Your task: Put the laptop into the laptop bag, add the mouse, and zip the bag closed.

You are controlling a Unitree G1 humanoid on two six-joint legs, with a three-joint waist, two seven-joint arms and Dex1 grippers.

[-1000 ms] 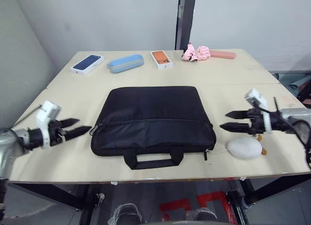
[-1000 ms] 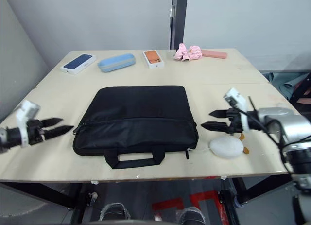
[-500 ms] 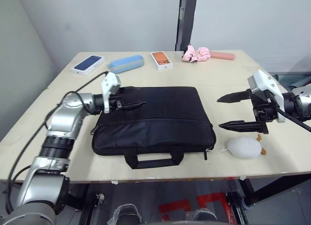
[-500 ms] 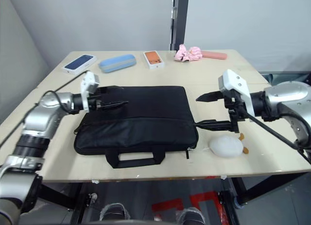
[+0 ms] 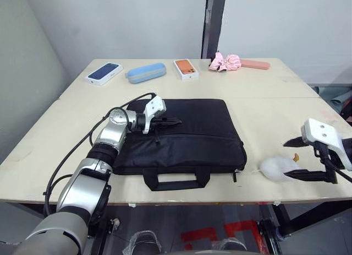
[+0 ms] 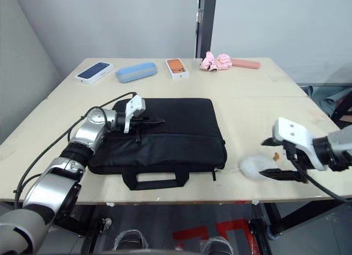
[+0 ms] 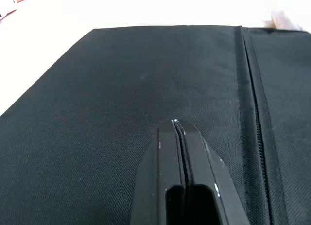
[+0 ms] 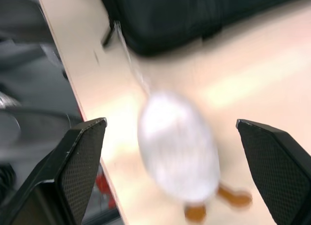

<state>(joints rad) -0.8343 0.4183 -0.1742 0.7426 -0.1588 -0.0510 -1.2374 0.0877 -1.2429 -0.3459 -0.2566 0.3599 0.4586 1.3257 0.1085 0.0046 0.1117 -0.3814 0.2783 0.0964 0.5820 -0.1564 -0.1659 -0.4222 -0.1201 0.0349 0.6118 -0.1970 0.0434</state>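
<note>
The black laptop bag (image 5: 187, 142) lies flat at the table's middle, its handles toward the front edge. My left gripper (image 5: 176, 121) is shut over the bag's back left part, with nothing visible between its fingers (image 7: 175, 137), which lie close against the fabric (image 7: 97, 113). My right gripper (image 5: 287, 160) stands open at the front right, one finger on each side of a puffy white lump with tan tips (image 8: 177, 142). The laptop is out of view; the white lump is the mouse.
Along the table's far edge lie a blue phone box (image 5: 103, 73), a light blue case (image 5: 146, 72), an orange phone box (image 5: 185, 68) and a pink folded umbrella (image 5: 234, 62). The white lump (image 5: 276, 168) sits close to the table's front edge (image 5: 247, 197).
My left arm swung in from the table's left side onto the bag and its fingers closed. My right gripper moved toward the front edge, around the white lump.
</note>
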